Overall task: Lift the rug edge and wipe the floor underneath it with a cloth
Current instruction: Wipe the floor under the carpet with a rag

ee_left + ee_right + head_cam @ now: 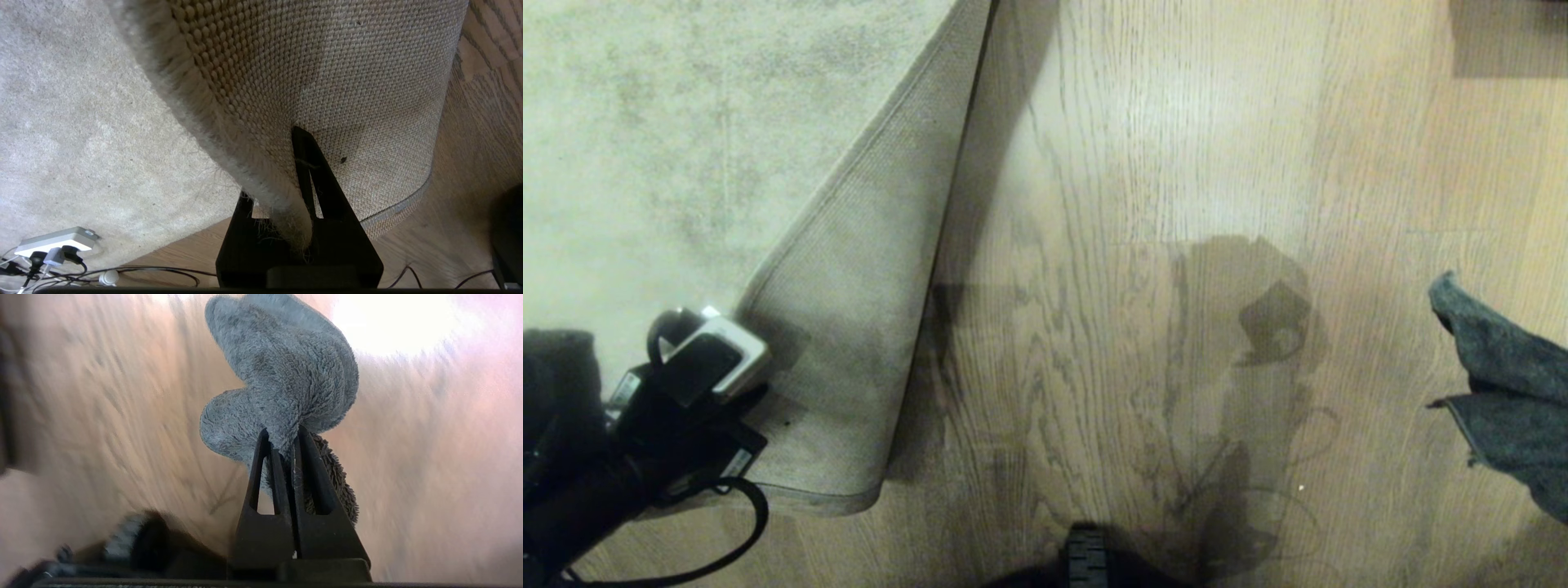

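The pale mottled rug [645, 147] covers the left of the head view. Its corner is folded back, so the woven beige backing [866, 310] faces up and the rug edge [849, 175] runs diagonally across the pile. At the lower left my left gripper [743, 400] is shut on the rug edge [229, 134], which passes between the black fingers [310, 171]. The bared wood floor [1135, 204] lies to the right of the fold. At the right border hangs the dark grey-teal cloth [1503, 384]. My right gripper [283, 433] is shut on the cloth [286, 375] above the floor.
A white power strip [57, 241] with plugs and cables lies on the rug near its border. A dark shape [1503, 37] sits at the far right corner. My own shadow falls on the planks in the middle. A black part of the robot [1086, 559] shows at the near edge.
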